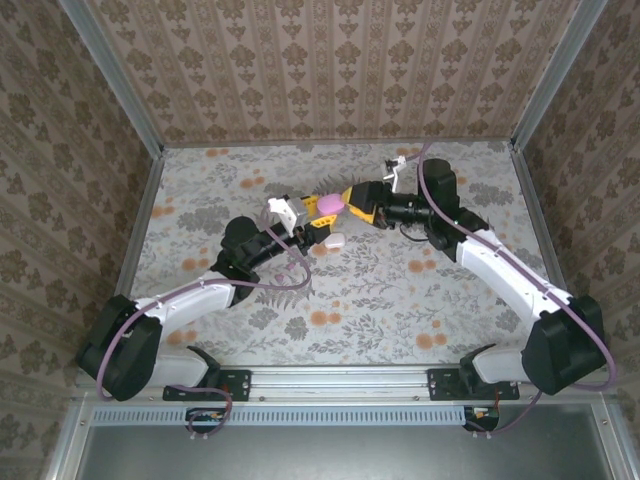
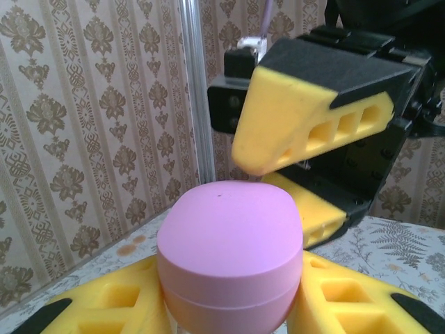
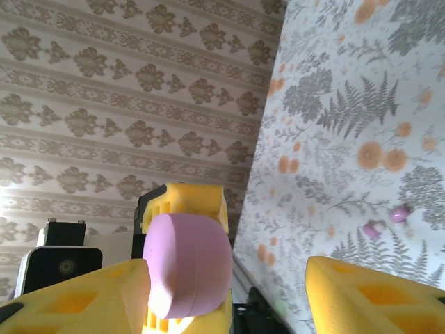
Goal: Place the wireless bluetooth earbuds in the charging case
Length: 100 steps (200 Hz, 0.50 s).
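The charging case is a pink-purple oval pebble [image 1: 330, 207], lid down, held above the table by my left gripper [image 1: 322, 216], whose yellow fingers [image 2: 104, 309] are shut on its lower half [image 2: 229, 250]. My right gripper [image 1: 346, 203] faces it, open. The case [image 3: 188, 264] lies between the right gripper's fingers, close against the left finger [image 3: 76, 296], with a wide gap to the other one [image 3: 379, 296]. Two tiny earbuds lie loose on the table, one whitish-pink [image 3: 374, 229] and one pinkish [image 3: 398, 215]. From above they show as two small pink spots beside the left forearm.
The floral tablecloth [image 1: 400, 300] is bordered by patterned walls with metal corner posts [image 2: 198, 104]. The right gripper's yellow fingers [image 2: 306, 122] hang just behind and above the case in the left wrist view. Both arms meet at the table's middle back.
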Each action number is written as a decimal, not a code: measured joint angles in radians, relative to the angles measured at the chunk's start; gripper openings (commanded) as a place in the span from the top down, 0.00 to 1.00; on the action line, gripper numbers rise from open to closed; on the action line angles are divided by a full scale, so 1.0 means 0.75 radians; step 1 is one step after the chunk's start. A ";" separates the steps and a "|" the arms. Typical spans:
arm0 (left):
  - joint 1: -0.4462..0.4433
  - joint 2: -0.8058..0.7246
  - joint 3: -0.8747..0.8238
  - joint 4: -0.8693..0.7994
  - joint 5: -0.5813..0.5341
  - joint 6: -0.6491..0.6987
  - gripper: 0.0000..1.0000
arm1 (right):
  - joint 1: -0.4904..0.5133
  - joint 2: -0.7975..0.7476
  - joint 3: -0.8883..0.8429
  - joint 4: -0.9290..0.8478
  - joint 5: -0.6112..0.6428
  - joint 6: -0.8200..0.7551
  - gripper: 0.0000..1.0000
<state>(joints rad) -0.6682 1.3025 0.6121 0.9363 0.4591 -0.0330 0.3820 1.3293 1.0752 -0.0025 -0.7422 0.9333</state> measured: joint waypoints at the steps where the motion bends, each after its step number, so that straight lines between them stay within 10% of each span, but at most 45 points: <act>1: 0.000 0.000 -0.001 0.000 0.000 0.000 0.61 | 0.000 -0.001 0.004 -0.008 0.001 -0.007 0.39; 100: 0.000 0.000 -0.002 0.028 0.001 -0.008 0.61 | 0.009 -0.048 0.114 -0.427 0.004 -0.497 0.40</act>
<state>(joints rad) -0.6682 1.3025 0.6109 0.9577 0.4595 -0.0391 0.3885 1.2930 1.1606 -0.3225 -0.7391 0.5602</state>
